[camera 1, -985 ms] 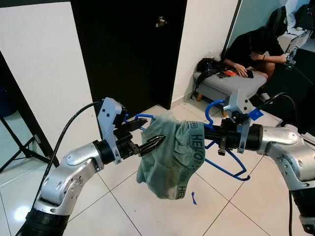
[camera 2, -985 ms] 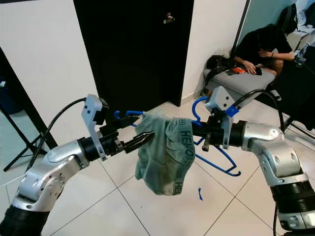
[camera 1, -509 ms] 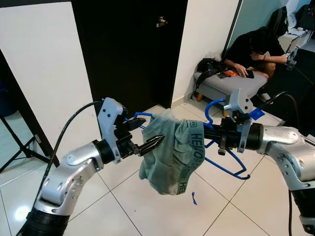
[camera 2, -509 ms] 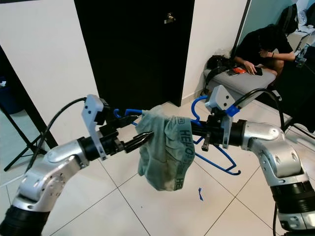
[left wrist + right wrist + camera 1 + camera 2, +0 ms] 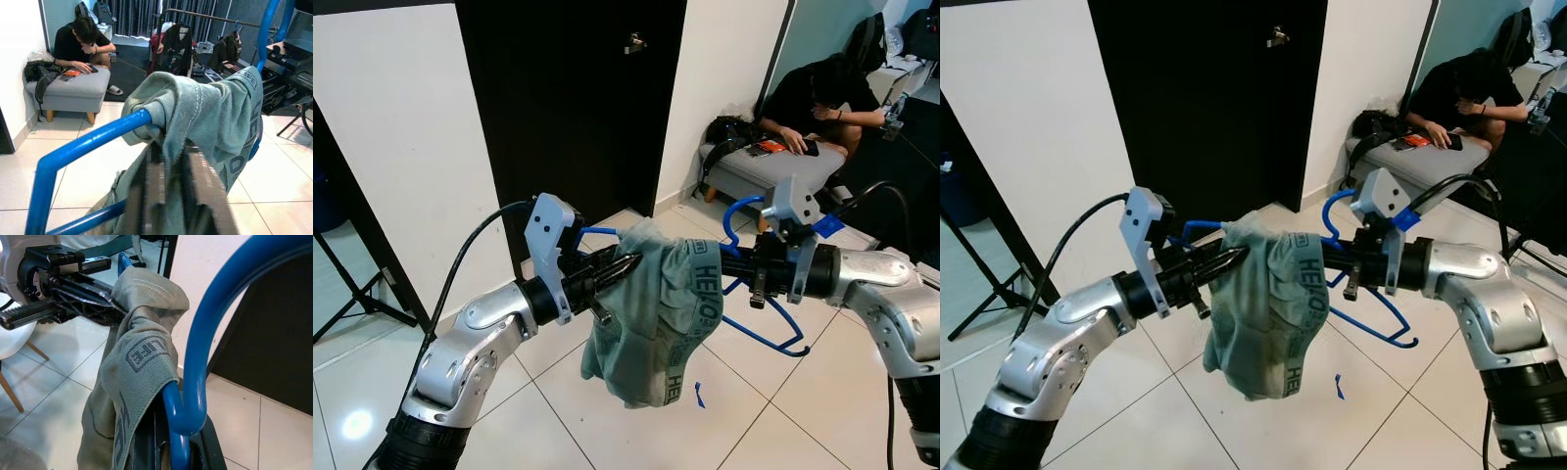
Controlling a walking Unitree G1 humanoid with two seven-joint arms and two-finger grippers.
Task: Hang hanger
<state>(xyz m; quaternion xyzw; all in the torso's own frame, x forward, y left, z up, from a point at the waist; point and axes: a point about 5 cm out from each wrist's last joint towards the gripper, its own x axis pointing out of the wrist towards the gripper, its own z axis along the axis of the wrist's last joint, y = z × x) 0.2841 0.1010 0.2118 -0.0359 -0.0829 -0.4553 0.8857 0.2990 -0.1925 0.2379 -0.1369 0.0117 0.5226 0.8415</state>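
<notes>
White-tiled floor [image 5: 558, 411], white walls, black door [image 5: 573, 108] behind the arms. Grey seat [image 5: 764, 166] at the far right wall, a person [image 5: 818, 103] in dark clothes sitting on it, bent over a phone; black bag [image 5: 729, 129] beside them.

Item: blue hanger [image 5: 759, 308], plastic, held level in mid-air between the two arms, well above the floor. Hook [image 5: 736, 217] rises just beside the right gripper [image 5: 729, 264].

Item: green underwear [image 5: 656, 313], grey-green fabric with printed waistband, draped over the hanger's left half and hanging below the bar.

Right gripper: fingers closed on the hanger at the base of its hook, as the right wrist view confirms; position unchanged from a second ago.

Left gripper [image 5: 619, 266]: black fingers narrow, pressed into the bunched fabric at the hanger's left shoulder, pinching the cloth. A second ago its fingertips were open at the garment's near edge; now the arm has moved slightly inward so the tips sit at the top fold, next to the blue bar end [image 5: 98, 134].

Garment's lower hem hangs slightly further left than before.
</notes>
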